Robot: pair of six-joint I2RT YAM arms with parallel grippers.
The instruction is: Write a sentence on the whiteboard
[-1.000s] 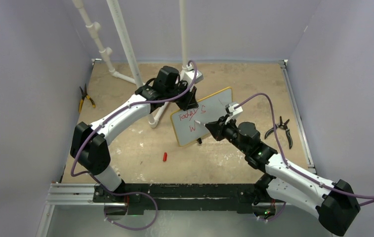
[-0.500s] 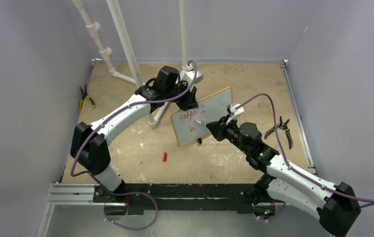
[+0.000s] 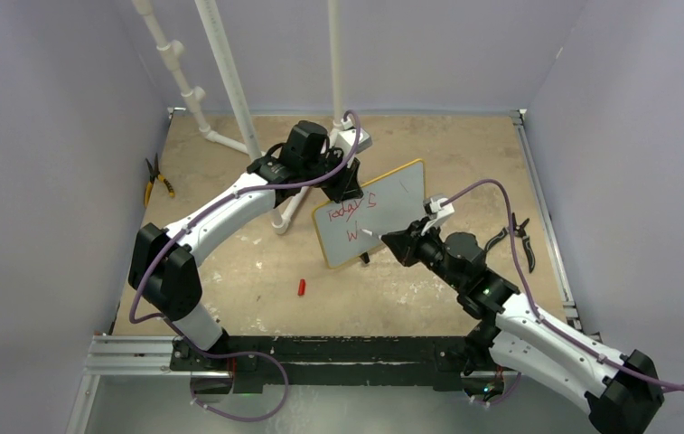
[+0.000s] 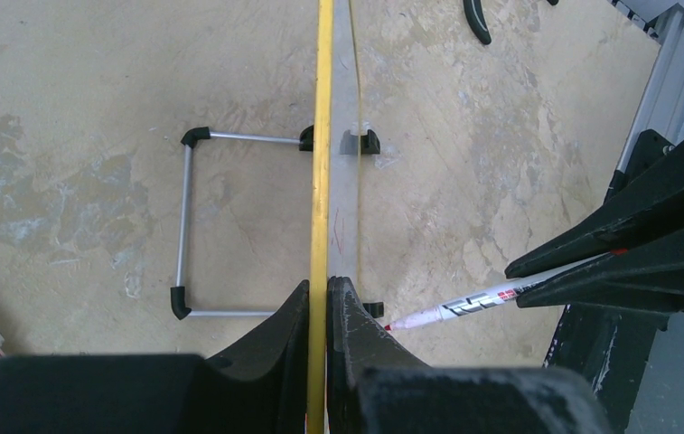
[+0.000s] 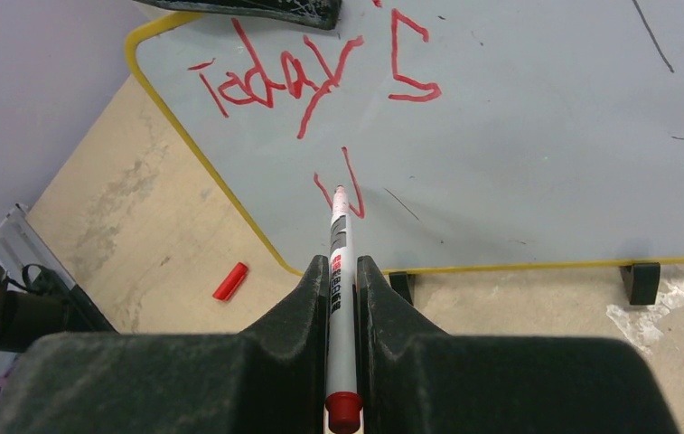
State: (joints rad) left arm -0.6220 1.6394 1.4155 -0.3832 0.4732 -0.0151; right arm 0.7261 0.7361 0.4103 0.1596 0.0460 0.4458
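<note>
The whiteboard [image 3: 398, 192] is being propped upright near the middle of the table [image 3: 464, 149], leaning back on its wire stand [image 4: 183, 226] with its black feet on the surface. Its top edge is being pinched by the left gripper [image 4: 320, 291], the fingers closed narrowly on the yellow frame, one on each side of the board. Over on the other side, a marker [image 5: 340, 258] is being gripped tightly between the fingers of the right gripper [image 5: 342, 268], the red end sticking out behind and the tip aimed at the writing face. The sentence [image 5: 315, 80] is being shown in red: a slanted "today" with an "S"-like letter after it on the upper line, and underneath, a "W". The marker tip is being held right at those lower strokes, though it cannot be told whether it is touching the face or sitting just off it. A small red cap [image 3: 302, 287] is lying on the table in front of the board, well apart from both arms, and black pliers [image 3: 516, 238] are lying off to the right near the table edge.
</note>
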